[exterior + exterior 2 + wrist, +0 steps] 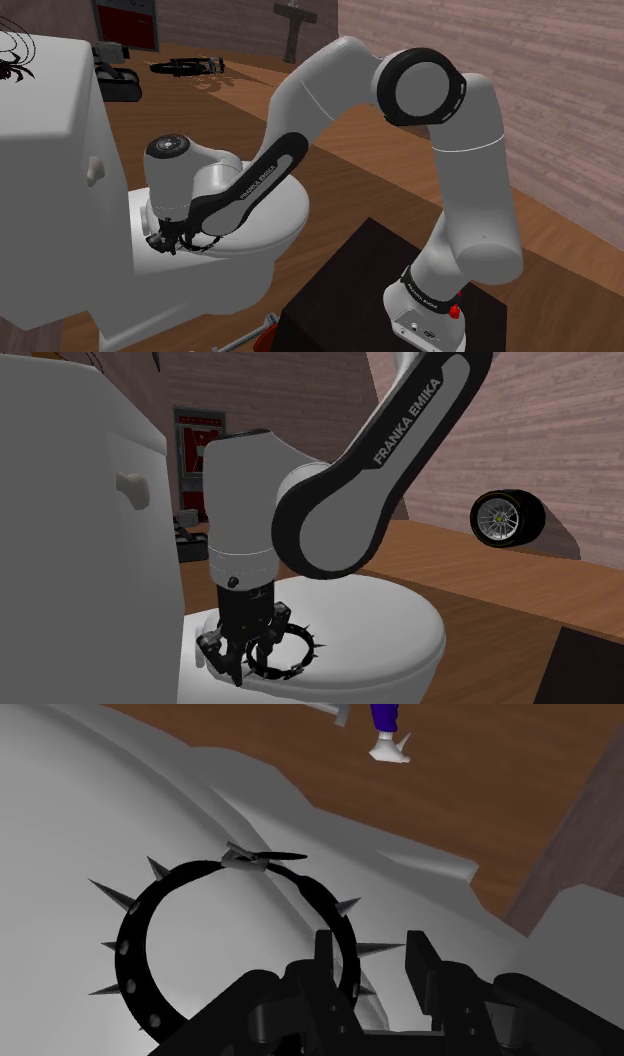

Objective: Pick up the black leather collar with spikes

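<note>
Only writing I can actually read is "FRANKA EMIKA" in white letters down the dark side panel of the white robot arm; the same strip shows in the shoulder view too. There's a small label on the arm's base collar, but it's too tiny to read.

Hard-to-see stuff: in the wrist view the near part of the black ring-shaped collar with grey spikes is hidden behind the claw's own body. A purple-and-white thing on the brown wooden floor is cut off by the frame, no idea what it is. Same for a black spindly shape on top of the white toilet tank, cut off at the edge. Off by the wall there's a black tyre with a silver rim.

The collar lies flat on the closed lid of the white toilet, at the lid's tank end. The all-black claw is right down on it, with its fingers a moderate way apart. One stretch of the band runs up between them, right against one finger and clear of the other, so it's straddled, not clamped.
</note>
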`<state>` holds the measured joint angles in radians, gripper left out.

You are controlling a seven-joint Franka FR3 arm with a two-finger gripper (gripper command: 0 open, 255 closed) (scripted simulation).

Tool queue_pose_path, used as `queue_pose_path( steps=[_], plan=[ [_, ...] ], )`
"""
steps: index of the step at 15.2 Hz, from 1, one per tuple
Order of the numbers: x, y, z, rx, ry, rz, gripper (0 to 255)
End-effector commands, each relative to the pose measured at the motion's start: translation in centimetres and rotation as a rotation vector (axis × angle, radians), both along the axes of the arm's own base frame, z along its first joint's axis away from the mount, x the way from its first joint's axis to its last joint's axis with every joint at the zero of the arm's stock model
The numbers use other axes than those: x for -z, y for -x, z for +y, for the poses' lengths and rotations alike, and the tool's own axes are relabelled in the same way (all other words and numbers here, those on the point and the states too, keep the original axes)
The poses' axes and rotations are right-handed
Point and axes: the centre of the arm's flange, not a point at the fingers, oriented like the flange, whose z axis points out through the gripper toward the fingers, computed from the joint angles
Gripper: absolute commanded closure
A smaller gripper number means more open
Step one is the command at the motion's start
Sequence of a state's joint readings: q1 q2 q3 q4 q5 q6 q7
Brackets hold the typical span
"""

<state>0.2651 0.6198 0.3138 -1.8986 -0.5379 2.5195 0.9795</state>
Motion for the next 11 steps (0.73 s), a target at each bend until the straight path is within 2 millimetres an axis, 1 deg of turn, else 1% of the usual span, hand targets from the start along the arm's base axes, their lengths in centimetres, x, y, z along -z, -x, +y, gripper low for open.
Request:
queue_pose_path(
  steps=[1, 9, 11],
  plan=[
    [-1.2, 0.0, -0.1, 0.000, 0.000, 0.000, 255],
    [-5.4, 0.0, -0.1, 0.000, 0.000, 0.000, 255],
    [-5.5, 0.0, -0.1, 0.000, 0.000, 0.000, 255]
  ],
)
